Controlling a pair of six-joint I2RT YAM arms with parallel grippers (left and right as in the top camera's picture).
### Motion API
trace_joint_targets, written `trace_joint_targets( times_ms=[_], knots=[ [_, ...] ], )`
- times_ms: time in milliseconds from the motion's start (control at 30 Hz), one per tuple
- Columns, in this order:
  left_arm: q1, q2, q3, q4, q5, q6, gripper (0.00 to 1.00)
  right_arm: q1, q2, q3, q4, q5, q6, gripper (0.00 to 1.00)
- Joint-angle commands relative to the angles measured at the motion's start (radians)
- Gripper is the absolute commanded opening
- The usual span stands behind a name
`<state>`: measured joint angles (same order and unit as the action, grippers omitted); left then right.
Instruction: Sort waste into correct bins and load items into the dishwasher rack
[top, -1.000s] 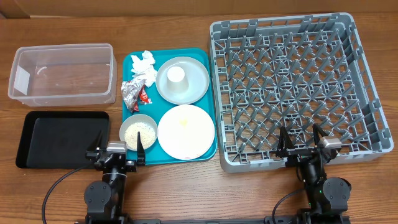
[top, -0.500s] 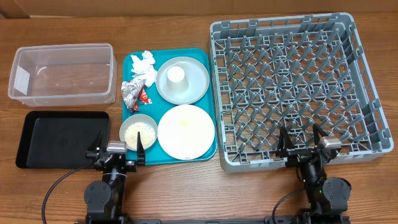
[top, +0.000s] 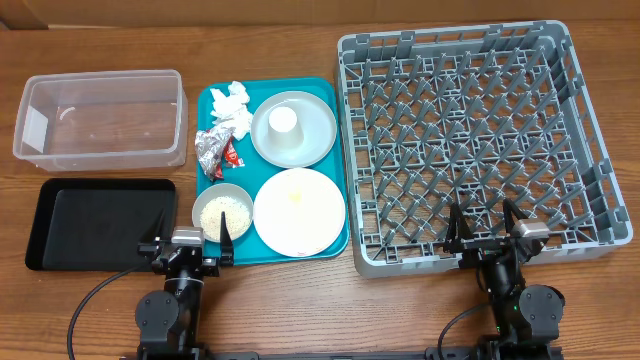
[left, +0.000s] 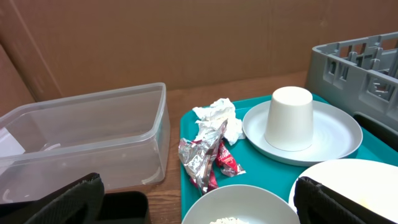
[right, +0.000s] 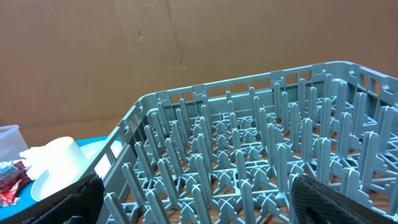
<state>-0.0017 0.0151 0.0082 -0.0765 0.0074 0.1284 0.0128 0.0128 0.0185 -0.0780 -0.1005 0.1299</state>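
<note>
Left gripper (top: 192, 243) wide open, empty, bowl (top: 222, 208) just ahead of its jaws; right gripper (top: 484, 228) wide open, empty, above rack's (top: 450, 38) near edge.

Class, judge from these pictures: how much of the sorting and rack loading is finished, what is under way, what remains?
Done: nothing; the dishwasher rack, clear tub and black tray look empty. In hand: nothing; left gripper and right gripper are open, empty. Left: tissue, foil wrapper, red packet, bowl of rice, cup, grey plate, white plate on the teal tray.
</note>
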Motion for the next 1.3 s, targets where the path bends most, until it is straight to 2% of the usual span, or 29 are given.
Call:
trace_joint_targets(
  times_ms=[0, 1067, 1267],
  knots=[
    [0.008, -0.003, -0.003, -0.002, -0.004, -0.017, 1.0, -0.007, -0.007, -0.01, 0.005, -0.002, 0.0, 1.0],
    [0.008, -0.003, -0.003, -0.002, -0.004, -0.017, 1.0, -0.007, -0.007, -0.01, 0.013, 0.008, 0.001, 1.0],
    [0.008, -0.003, -0.003, -0.002, -0.004, -0.017, 1.0, -0.006, -0.007, 0.009, 0.037, -0.256, 0.001, 1.0]
  ],
)
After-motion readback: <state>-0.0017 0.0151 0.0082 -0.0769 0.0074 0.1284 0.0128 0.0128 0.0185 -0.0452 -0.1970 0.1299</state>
